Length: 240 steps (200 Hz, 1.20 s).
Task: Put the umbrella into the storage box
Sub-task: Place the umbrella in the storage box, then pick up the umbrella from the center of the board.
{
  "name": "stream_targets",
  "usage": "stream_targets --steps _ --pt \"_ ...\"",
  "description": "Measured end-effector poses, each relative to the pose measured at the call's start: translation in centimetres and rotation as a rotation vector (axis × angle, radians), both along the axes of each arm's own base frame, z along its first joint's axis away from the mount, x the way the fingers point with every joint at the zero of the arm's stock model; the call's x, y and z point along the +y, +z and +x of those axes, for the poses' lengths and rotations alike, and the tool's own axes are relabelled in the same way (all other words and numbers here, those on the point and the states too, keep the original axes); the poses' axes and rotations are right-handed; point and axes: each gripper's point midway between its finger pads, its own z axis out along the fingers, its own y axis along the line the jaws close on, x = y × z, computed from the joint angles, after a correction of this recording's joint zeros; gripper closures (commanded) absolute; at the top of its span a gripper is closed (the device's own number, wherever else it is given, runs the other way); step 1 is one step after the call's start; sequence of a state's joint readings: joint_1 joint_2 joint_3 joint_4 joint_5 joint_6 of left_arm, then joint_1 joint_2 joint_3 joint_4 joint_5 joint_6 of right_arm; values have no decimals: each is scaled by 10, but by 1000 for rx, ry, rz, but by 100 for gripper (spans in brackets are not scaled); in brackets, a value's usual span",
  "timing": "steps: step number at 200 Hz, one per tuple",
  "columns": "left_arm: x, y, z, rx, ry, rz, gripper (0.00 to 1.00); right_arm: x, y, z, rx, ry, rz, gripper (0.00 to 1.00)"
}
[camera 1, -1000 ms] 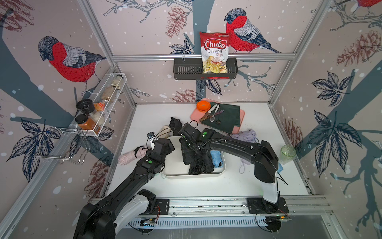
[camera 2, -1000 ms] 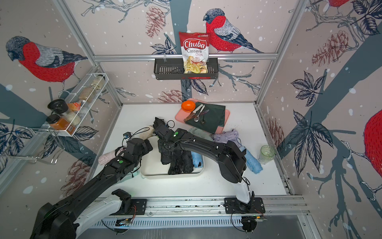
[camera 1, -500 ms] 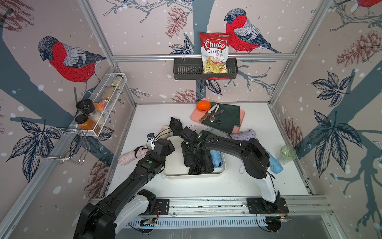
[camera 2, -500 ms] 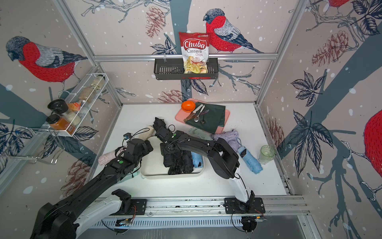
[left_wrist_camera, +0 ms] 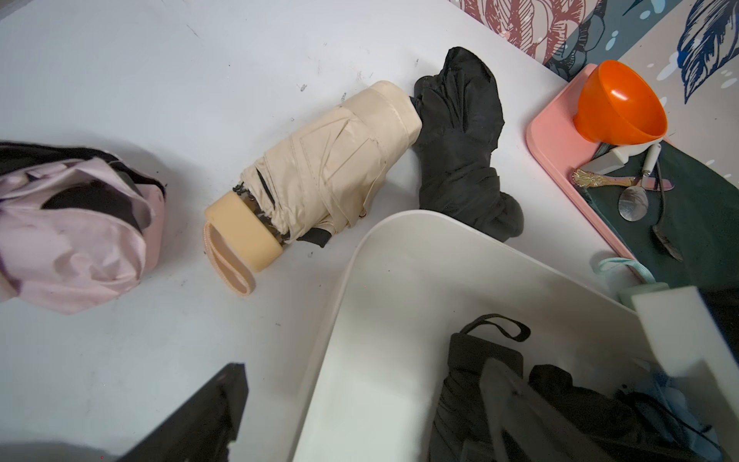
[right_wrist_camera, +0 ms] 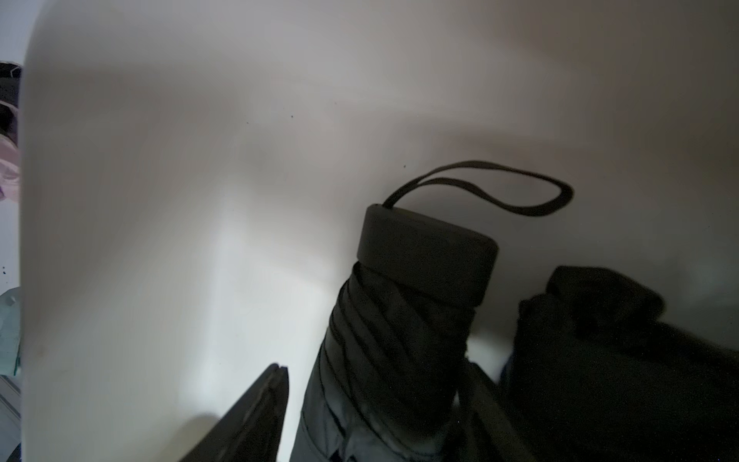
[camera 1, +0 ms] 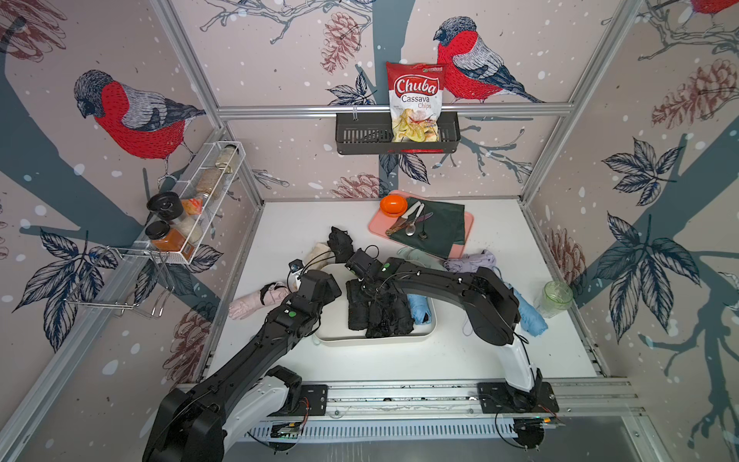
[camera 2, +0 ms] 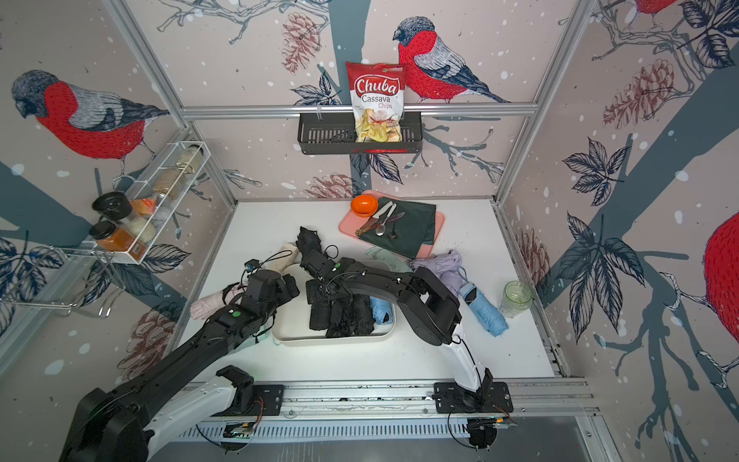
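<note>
**Release over the box: snag and collision risks**

**Position.** The black umbrella (right_wrist_camera: pixel 400 340) lies on the floor of the box (camera 1: pixel 372 339), handle end toward the far wall. It has bare floor on one side and more black umbrellas and a blue one (camera 1: pixel 418 310) on the other.

**Right gripper.** The right gripper (right_wrist_camera: pixel 376 372) straddles the black umbrella with its jaws apart. One finger stands clear of it, with box floor showing between. The other sits close against the fabric, and contact there cannot be told. Nothing appears clamped.

**Left gripper.** The left gripper (left_wrist_camera: pixel 366 366) hangs spread wide and empty over the left rim of the box, just beside the right wrist.

**Findings**

1. Drag-out. If the close finger is caught in the fabric folds, a straight lift could carry the umbrella up and tip it over the low wall.
2. Strap. The wrist loop (right_wrist_camera: pixel 500 188) lies loose past the handle. A retreat along the umbrella's length could hook it.
3. Arm contact. Both wrists crowd the same corner in both top views. If either moves without the other giving way, the housings or cables may strike.
4. Box shift. The left fingers hang low at the rim, so a sideways move could nudge the box and disturb the row inside.
5. Next pick. The beige umbrella (left_wrist_camera: pixel 320 176) touches a loose black one (left_wrist_camera: pixel 460 140), and a careless grasp could take both.
6. Elbow sweep. The right elbow sits near a pale blue umbrella (camera 1: pixel 528 316) and a jar (camera 1: pixel 556 298). A wide swing outward could knock either.
</note>
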State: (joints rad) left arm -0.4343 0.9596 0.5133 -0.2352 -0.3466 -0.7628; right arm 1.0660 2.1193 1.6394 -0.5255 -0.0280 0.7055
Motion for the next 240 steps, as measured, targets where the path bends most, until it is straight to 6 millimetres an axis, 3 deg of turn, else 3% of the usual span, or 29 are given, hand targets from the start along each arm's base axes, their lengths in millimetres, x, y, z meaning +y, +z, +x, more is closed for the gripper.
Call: stream_targets --steps 22,59,90,121,147,214,240 --pt "-3 0 0 2 -13 -12 17 -5 9 0 -15 -4 2 33" --pt "-16 5 -2 -4 -72 -71 39 -17 50 3 -95 -12 41 35" --pt "-30 6 -4 6 -130 -119 52 -45 75 9 -158 -62 51 35" --pt "-48 -2 -9 44 -190 -124 53 -98 86 25 -216 -167 24 35" --pt "-59 -17 -14 101 -215 -110 55 -156 91 39 -247 -295 3 34" --pt "-63 -45 -18 187 -214 -78 57 -309 90 61 -310 -645 -114 26" --pt "-64 -52 -18 198 -216 -76 57 -355 81 62 -293 -751 -175 17"
